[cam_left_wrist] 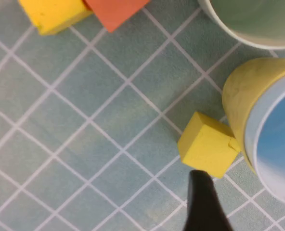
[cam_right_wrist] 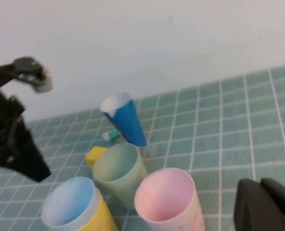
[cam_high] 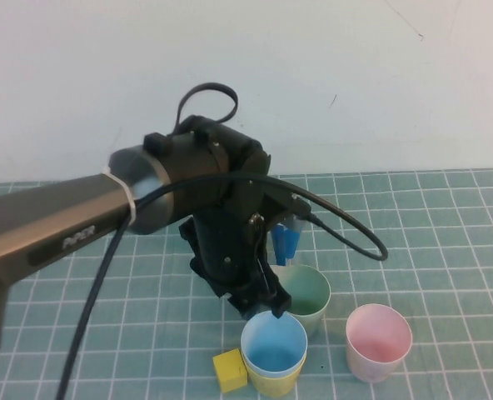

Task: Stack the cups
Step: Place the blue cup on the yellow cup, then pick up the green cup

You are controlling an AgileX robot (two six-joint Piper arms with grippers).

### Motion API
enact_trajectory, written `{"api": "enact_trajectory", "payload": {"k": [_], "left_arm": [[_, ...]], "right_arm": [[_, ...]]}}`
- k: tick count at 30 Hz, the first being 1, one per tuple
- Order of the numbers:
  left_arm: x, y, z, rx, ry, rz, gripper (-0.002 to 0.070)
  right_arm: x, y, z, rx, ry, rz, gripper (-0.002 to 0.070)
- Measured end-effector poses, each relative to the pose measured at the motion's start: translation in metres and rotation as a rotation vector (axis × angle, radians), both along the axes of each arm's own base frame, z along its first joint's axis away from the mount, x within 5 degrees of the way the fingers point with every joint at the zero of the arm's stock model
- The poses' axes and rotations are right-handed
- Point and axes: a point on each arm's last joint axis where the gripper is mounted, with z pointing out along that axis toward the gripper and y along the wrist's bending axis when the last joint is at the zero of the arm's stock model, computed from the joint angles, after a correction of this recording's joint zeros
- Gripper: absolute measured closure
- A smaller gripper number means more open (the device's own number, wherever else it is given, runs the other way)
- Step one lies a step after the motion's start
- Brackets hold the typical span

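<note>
The light blue cup (cam_high: 273,342) sits nested inside the yellow cup (cam_high: 273,382) near the front of the mat. My left gripper (cam_high: 269,307) hangs just above their rim, open. In the left wrist view one finger (cam_left_wrist: 204,202) is over the mat beside the yellow cup (cam_left_wrist: 239,96), and the blue cup's near rim lies between the jaws. The green cup (cam_high: 303,292) stands upright right behind the pair. Apart to the right stands the pink cup (cam_high: 378,340). My right gripper (cam_right_wrist: 260,186) is shut and empty, high above the surface.
A small yellow cube (cam_high: 229,369) touches the yellow cup's left side. A narrow dark blue cone cup (cam_high: 286,242) stands behind the green cup. An orange cube (cam_left_wrist: 116,9) and another yellow cube (cam_left_wrist: 53,13) lie farther off. The white wall rises behind the green grid mat (cam_high: 446,242).
</note>
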Motion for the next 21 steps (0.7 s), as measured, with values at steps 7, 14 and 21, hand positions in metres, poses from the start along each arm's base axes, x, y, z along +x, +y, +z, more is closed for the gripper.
{"api": "enact_trajectory", "payload": {"k": [7,14,21], "left_arm": [[-0.018,0.017,0.059,-0.132,-0.163,0.000,0.0606],[-0.069,0.058,0.101,-0.263,-0.234,0.064,0.0670],[-0.127,0.102,0.106,-0.388,-0.268,0.112,0.0673]], "right_arm": [[-0.003,0.006,0.043,-0.181,0.017,0.134,0.0678],[0.030,0.010,0.087,-0.455,0.123,0.326,0.0678],[0.074,0.013,0.124,-0.547,0.180,0.455,0.0678]]}}
